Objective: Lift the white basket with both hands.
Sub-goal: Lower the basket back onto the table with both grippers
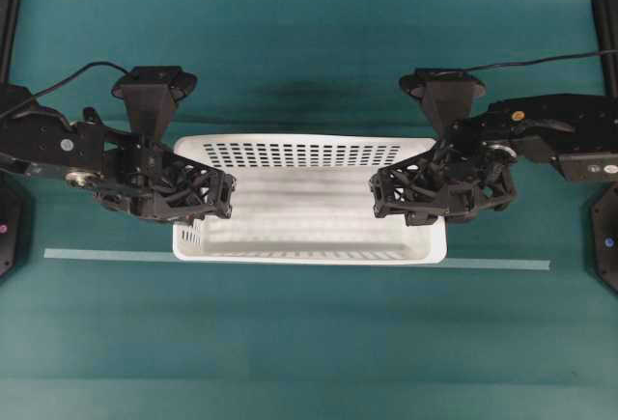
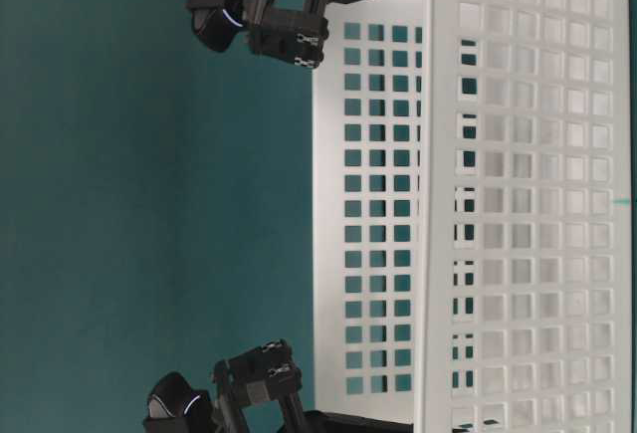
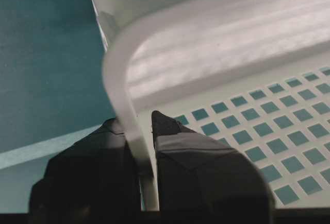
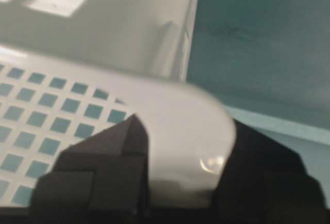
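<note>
Closest to your left wrist camera, the left gripper (image 3: pixel 145 147) is clamped on the rounded rim of the white basket (image 3: pixel 216 54), one finger (image 3: pixel 98 167) outside the wall and the other (image 3: pixel 201 167) inside, with the rim pinched tight between them; beyond those fingers you see the basket's perforated wall and its plain solid floor, and nothing lies on the part of the floor that shows; to the outer side of the gripper runs the teal table (image 3: pixel 46 49) with a pale tape strip (image 3: pixel 41 149) crossing it; at your right wrist camera, the right gripper (image 4: pixel 185 162) likewise straddles the rim, one finger (image 4: pixel 103 167) on the inside against the holed wall and the other (image 4: pixel 268 172) outside, closed on the white plastic between them; past it the basket's corner stands against the teal surface; from overhead, your left gripper (image 1: pixel 198 193) holds the basket's left end and your right gripper (image 1: pixel 410 193) the right end, so the basket (image 1: pixel 309 246) spans the gap between them, its visible interior bare; the tape strip (image 1: pixel 502 265) passes under the basket's near edge; in the table-level view, which is turned on its side, the basket (image 2: pixel 528 204) fills the right of the picture with the two grippers (image 2: pixel 289 35) (image 2: pixel 264 383) at its ends; whether it has left the table you cannot tell.
</note>
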`<action>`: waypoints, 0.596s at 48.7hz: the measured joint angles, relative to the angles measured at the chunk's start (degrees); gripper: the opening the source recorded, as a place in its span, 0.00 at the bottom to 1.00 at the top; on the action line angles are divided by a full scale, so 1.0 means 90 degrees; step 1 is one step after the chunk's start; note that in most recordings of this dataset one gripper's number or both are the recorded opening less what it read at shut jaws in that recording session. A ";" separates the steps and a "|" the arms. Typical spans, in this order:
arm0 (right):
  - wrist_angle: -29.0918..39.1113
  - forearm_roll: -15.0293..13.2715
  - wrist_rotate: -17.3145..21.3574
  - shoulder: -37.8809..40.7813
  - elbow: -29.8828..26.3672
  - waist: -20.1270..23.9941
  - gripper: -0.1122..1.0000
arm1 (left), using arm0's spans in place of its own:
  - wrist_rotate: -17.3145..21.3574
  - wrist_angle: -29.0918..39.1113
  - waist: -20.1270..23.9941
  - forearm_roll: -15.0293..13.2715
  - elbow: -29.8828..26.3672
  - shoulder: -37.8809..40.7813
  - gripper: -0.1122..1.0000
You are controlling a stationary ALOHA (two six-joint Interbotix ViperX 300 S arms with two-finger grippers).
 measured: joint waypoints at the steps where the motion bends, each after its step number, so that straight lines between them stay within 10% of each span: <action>1: 0.0000 0.0010 0.0000 0.0000 0.0000 0.0000 0.28 | 0.0000 0.0000 0.0000 -0.0010 0.0000 0.0000 0.09; 29: 0.0000 0.0117 0.0000 0.0000 0.0010 0.0000 0.28 | 0.0000 -0.0283 0.0029 -0.0010 0.0088 0.0000 0.08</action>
